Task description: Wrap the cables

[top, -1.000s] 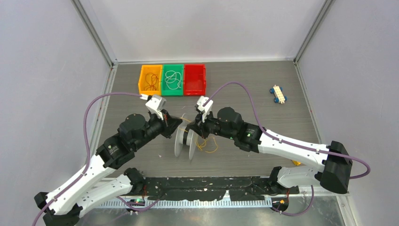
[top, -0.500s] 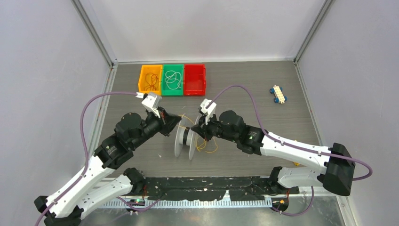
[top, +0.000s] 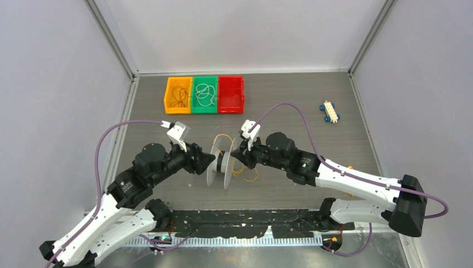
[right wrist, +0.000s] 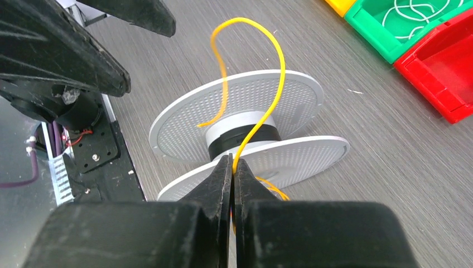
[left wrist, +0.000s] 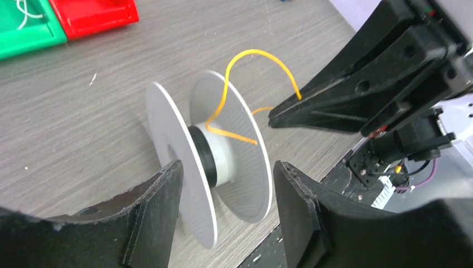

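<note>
here, right gripper (right wrist: pixel 231 167) pinches the yellow wire (right wrist: pixel 283 67), left gripper (left wrist: pixel 227 166) gapes just beside the spool (left wrist: pixel 245 178): best keep wire taut, lay turns evenly.

On my feed the grey wood-grain desk (top: pixel 290 106) carried a grey spool (top: pixel 220 164) standing on its flange rims near the middle, with loose yellow wire (top: pixel 249 173) curled just right of it. At the far left an orange bin (top: pixel 178 94), green bin (top: pixel 205 94) and red bin (top: pixel 231 93) sat touching in a row. A toy car (top: pixel 329 111) lay far right.
</note>
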Robot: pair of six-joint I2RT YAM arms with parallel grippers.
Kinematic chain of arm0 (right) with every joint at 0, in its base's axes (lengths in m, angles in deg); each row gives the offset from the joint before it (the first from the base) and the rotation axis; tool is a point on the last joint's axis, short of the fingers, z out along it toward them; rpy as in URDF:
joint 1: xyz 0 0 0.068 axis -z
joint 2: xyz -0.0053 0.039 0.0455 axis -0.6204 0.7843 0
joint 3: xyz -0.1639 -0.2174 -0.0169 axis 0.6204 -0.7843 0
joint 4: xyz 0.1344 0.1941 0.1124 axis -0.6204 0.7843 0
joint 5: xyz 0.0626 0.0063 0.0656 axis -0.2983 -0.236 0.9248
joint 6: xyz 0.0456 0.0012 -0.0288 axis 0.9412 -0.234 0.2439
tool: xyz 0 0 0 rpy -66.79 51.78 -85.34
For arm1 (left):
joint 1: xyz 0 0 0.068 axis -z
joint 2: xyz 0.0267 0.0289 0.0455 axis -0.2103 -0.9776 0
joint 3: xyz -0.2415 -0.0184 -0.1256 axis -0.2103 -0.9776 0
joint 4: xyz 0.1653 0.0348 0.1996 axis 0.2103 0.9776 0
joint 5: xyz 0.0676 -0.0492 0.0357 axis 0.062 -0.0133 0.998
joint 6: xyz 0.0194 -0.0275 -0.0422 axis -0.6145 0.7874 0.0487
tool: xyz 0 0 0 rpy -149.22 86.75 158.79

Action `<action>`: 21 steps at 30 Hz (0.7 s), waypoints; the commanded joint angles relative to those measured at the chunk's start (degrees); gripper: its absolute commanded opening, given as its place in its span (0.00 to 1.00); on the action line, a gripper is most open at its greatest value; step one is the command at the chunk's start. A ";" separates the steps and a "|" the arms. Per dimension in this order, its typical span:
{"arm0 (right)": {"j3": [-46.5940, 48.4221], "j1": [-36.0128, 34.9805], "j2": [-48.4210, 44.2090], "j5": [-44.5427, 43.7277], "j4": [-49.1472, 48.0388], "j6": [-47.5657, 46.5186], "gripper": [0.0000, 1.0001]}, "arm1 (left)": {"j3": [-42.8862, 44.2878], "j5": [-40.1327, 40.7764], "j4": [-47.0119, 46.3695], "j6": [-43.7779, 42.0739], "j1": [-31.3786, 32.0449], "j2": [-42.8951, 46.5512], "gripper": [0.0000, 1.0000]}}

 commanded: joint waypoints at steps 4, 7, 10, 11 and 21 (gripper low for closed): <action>-1.03 -0.15 -1.91 4.90 -1.75 -1.89 0.05 | -2.84 1.92 1.24 -2.62 -0.19 0.97 0.64; -1.97 -0.15 -1.78 4.73 -1.95 -2.27 0.05 | -3.69 1.51 0.64 -2.59 -0.20 0.17 0.64; -2.88 -0.13 -1.56 5.39 -2.83 -2.22 0.05 | -5.10 1.33 -0.68 -2.27 -0.26 -0.69 0.65; -3.19 -0.11 -1.55 5.77 -3.46 -2.03 0.05 | -5.71 1.38 -1.45 -2.19 -0.27 -0.99 0.65; -7.30 -0.11 -0.13 5.60 -9.39 -0.81 0.05 | -9.81 2.83 -6.58 -1.46 -0.22 -3.17 0.59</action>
